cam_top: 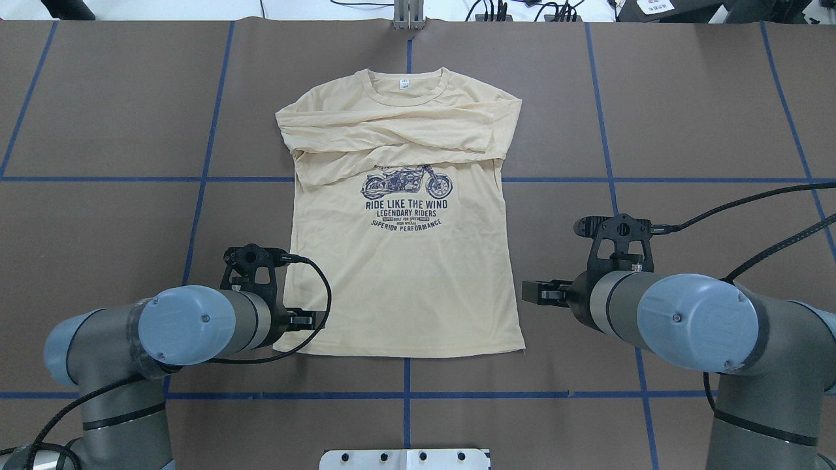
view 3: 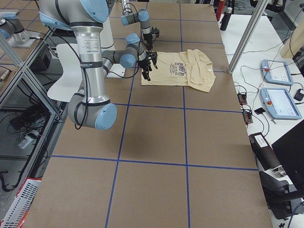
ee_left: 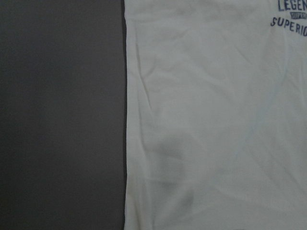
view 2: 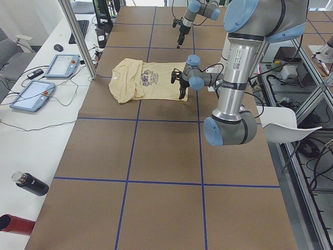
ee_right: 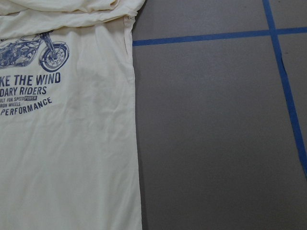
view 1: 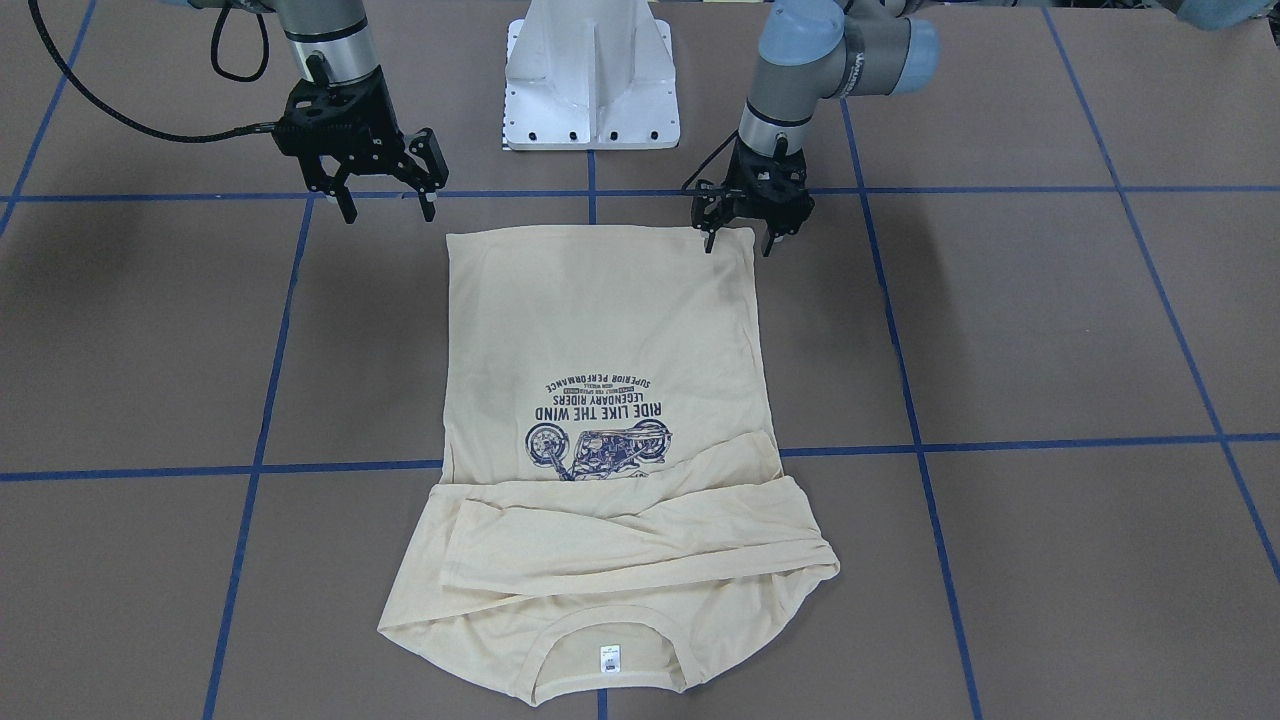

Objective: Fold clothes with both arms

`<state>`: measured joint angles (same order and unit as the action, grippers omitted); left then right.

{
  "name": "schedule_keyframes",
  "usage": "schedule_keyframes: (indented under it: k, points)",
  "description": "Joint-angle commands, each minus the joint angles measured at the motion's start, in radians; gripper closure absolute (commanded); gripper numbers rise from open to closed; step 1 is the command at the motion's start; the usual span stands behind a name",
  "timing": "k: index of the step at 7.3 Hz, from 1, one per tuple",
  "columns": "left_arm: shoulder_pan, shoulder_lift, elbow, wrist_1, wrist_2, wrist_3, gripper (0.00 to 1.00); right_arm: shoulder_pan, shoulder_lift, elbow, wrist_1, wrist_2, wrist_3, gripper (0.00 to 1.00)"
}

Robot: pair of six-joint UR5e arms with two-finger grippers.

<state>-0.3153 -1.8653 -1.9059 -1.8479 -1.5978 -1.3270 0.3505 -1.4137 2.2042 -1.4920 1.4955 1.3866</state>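
- One T-shirt point(view 1: 600, 330) lies flat in the middle of the surface point(view 1: 1050, 330), hem toward the robot-side edge and collar toward the opposite edge (both sleeves folded across the chest).
- Two hands: the left hand point(view 1: 738, 240) is spread over one hem corner and grips nothing. The right hand point(view 1: 389, 210) is wide open and empty, just off the other corner.
- One white pedestal point(view 1: 590, 90) stands beyond the hem.
- Blue tape lines point(view 1: 1000, 441) cross the surface.

Table point(cam_top: 98, 248), left side: bare from shirt point(cam_top: 405, 281) to edge.
Table, right side: bare likewise.
Centre: shirt lying flat.
Robot-side edge, middle: white pedestal point(view 1: 590, 80).
Hem corners: left gripper point(view 1: 738, 246) over one; right gripper point(view 1: 390, 210) just outside the other.
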Motion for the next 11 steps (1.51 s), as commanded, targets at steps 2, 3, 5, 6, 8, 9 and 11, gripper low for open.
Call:
schedule_keyframes:
  k: [2,3,5,6,8,9,11]
  points:
    - [0.001,0.002,0.001,-0.007,-0.004,-0.003,0.51,0.001,0.001,-0.003,-0.001,-0.001,0.000,0.00]
    - [0.001,0.011,-0.004,-0.007,-0.004,-0.003,0.51,-0.001,0.001,-0.003,-0.001,-0.001,0.000,0.00]
    - [0.008,0.040,-0.013,-0.007,-0.005,-0.004,0.52,-0.001,0.001,-0.003,-0.001,-0.001,0.000,0.00]
    - [0.016,0.040,-0.015,-0.007,-0.005,-0.009,0.54,-0.001,0.001,-0.003,-0.001,-0.001,0.000,0.00]
    - [0.044,0.038,-0.022,-0.005,-0.007,-0.029,0.56,-0.001,-0.001,-0.006,-0.001,-0.008,0.000,0.00]
    - [0.053,0.040,-0.024,-0.005,-0.007,-0.031,0.57,-0.001,-0.001,-0.007,-0.001,-0.008,0.000,0.00]
    - [0.056,0.040,-0.024,-0.005,-0.005,-0.052,0.59,-0.001,-0.001,-0.008,-0.001,-0.008,0.000,0.00]
